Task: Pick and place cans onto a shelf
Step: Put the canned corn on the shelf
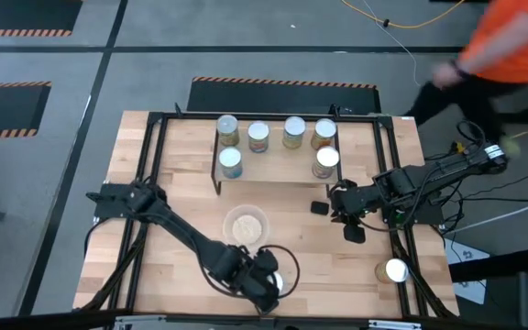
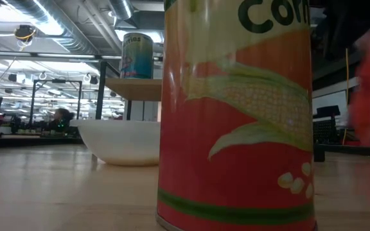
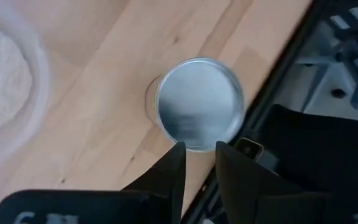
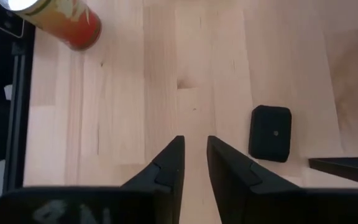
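Observation:
Six cans stand on the shelf (image 1: 273, 151) at the table's far middle, among them a blue-labelled can (image 2: 137, 56). A red-orange corn can (image 2: 236, 115) stands on the table near the front edge; its silver top (image 3: 199, 102) shows in the left wrist view. My left gripper (image 3: 199, 155) hovers over that can's rim (image 1: 288, 280), fingers close together. Another can (image 1: 395, 270) stands at the near right and also shows in the right wrist view (image 4: 58, 18). My right gripper (image 1: 351, 226) is partly open and empty over bare table, right of the shelf's front. My left gripper's fingertips (image 3: 178, 155) stand above the edge of the can's silver top (image 3: 191, 144), pointing down. I cannot tell whether they touch it. The can stands upright on the table.
A clear bowl (image 1: 246, 225) with beige contents sits mid-table, just beyond my left gripper. A small black block (image 1: 319, 208) lies beside my right gripper. A black rod frame (image 1: 145, 183) runs around the tabletop. A person in orange (image 1: 511, 46) moves beyond the far right corner.

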Tool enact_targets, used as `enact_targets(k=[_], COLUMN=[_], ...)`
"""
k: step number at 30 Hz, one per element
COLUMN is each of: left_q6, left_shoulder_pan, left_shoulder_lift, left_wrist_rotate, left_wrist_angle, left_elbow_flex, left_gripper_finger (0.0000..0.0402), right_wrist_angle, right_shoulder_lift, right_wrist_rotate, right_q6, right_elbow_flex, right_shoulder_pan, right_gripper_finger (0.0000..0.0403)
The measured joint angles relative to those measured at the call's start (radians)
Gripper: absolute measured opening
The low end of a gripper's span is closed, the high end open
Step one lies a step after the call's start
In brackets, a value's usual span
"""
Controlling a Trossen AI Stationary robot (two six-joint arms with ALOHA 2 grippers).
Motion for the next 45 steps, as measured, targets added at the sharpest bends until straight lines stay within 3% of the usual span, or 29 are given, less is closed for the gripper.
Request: enact_targets(k=[9, 16, 37, 45], left_q6=[-0.092, -0.125, -0.143, -0.135], left_shoulder_pan=[0.004, 0.005, 0.014, 0.013], left_shoulder_lift=[0.042, 0.042, 0.090, 0.090], left_wrist_rotate=[0.010, -0.058, -0.037, -0.038], left_wrist_angle=[-0.007, -0.012, -0.016, -0.017], left_elbow_flex=[0.000, 0.000, 0.002, 0.002], left_gripper_finger=[0.0080, 0.0080, 0.0079, 0.0021], right_wrist_angle=[0.006, 0.010, 0.019, 0.039], right_shoulder_lift=[0.006, 0.006, 0.006, 0.006], right_wrist_rotate=[0.000, 0.000, 0.001, 0.001], right_q6=[-0.079, -0.082, -0.162, -0.188], right_elbow_flex=[0.000, 0.000, 0.000, 0.000], right_shoulder_pan=[0.000, 0.000, 0.000, 0.000], right_gripper_finger=[0.0074, 0.0074, 0.0074, 0.0074])
